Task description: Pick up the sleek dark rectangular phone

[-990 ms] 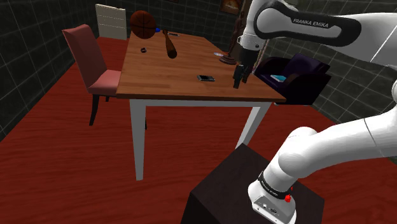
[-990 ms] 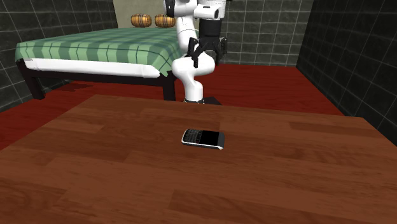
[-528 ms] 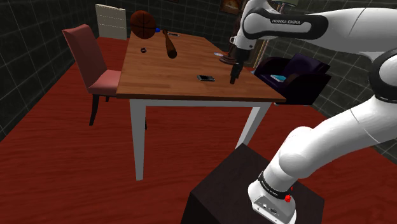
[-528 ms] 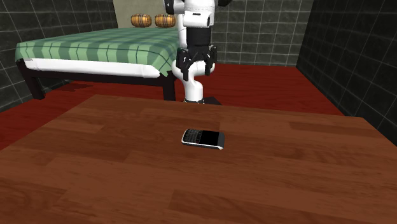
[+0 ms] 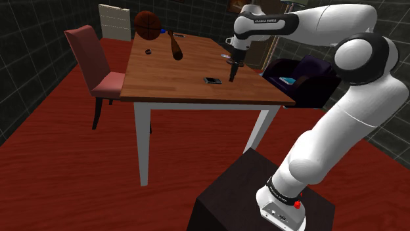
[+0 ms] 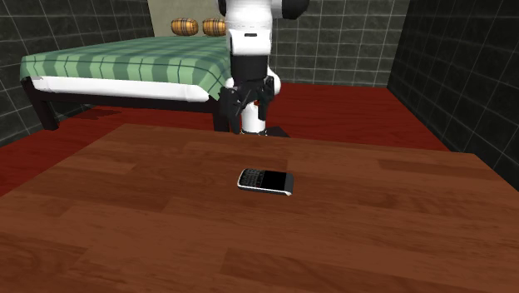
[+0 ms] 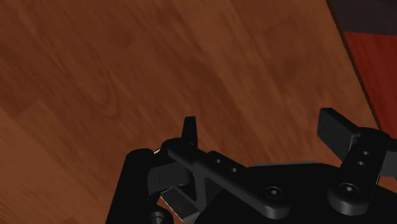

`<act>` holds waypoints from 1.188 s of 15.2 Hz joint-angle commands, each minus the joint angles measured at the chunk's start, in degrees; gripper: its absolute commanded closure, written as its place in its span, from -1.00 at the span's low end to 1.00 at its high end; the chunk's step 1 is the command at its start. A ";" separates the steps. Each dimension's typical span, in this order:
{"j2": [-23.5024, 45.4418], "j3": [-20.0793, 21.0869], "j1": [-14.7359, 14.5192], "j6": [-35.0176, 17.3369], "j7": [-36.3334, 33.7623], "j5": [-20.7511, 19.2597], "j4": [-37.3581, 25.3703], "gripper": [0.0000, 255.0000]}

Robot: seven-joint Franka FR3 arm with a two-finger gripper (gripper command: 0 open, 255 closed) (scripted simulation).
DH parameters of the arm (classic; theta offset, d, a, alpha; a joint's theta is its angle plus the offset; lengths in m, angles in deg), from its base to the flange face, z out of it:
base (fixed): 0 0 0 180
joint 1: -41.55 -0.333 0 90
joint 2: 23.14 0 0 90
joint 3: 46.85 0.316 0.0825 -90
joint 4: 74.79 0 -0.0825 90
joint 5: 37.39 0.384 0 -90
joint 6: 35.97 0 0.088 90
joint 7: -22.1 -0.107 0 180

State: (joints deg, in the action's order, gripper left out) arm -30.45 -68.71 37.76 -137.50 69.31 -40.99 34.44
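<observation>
Brown wooden counter point(image 5: 171, 75) carried the task item. White robot arm point(image 5: 348, 98) reached over it. Black two-finger pincer point(image 6: 244, 106) hung spread and empty above the counter, near the small dark rectangular phone point(image 6: 266, 181), which lay flat, untouched. Approach step, I judged. Next move called for centring over the phone, then descending.
</observation>
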 commanded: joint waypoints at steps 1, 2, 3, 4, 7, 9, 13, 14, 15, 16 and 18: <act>4.49 -1.31 0.18 -0.87 5.55 1.96 -3.59 -1.00; 6.97 -1.72 0.37 -0.93 8.07 3.15 -5.88 -1.00; 9.49 -2.01 0.67 -0.88 10.54 4.39 -8.27 -1.00; 12.03 -2.21 1.04 -0.72 12.96 5.65 -10.79 -1.00; 19.84 -2.17 2.71 0.45 19.74 9.45 -19.15 -1.00; 21.85 -1.85 3.34 0.15 21.33 10.36 -20.72 -1.00; 21.96 -1.73 3.23 -2.89 21.47 10.46 -17.79 -1.00; 22.03 -1.71 3.20 -3.63 21.51 10.50 -17.10 -1.00; 22.11 -1.68 3.18 -4.37 21.56 10.55 -16.43 -1.00; 22.16 -1.67 3.17 -4.79 21.59 10.59 -16.05 -1.00; 22.30 -1.67 3.22 -4.72 21.63 10.64 -16.26 1.00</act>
State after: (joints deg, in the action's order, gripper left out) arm -8.20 -70.38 40.97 -142.10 90.92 -30.38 18.11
